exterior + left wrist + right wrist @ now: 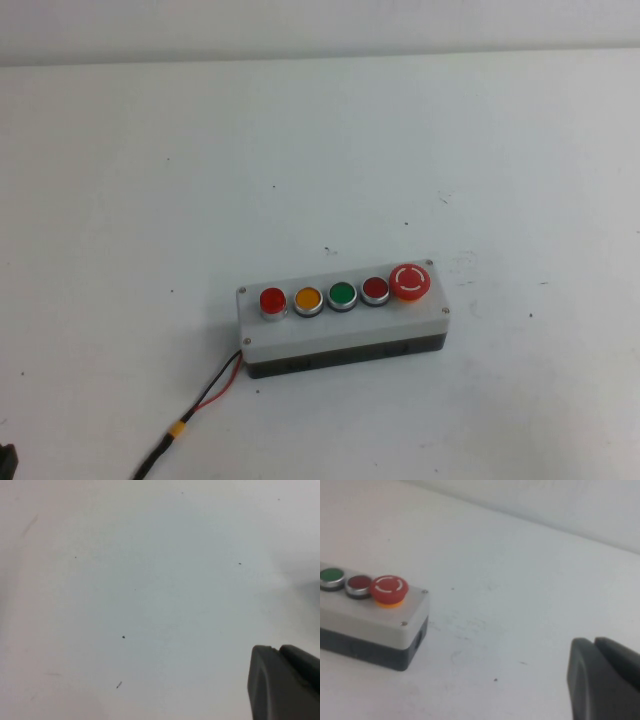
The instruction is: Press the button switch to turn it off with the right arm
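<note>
The button switch (340,328) is a light grey box on a dark base, lying on the white table right of centre. It carries red, yellow, green and red round buttons and a bigger red mushroom button (410,281). Red and black wires (215,388) leave its left end. Of my arms, only the left gripper's tip shows in the high view. In the right wrist view the switch's mushroom end (389,589) shows, and my right gripper (594,641) is shut and empty, well apart from the box. My left gripper (277,649) is shut and empty over bare table.
The white table (320,150) meets a pale wall at the back. A small dark part (6,462) shows at the front left corner. The wires run toward the front left edge, with a yellow band (175,430) on them.
</note>
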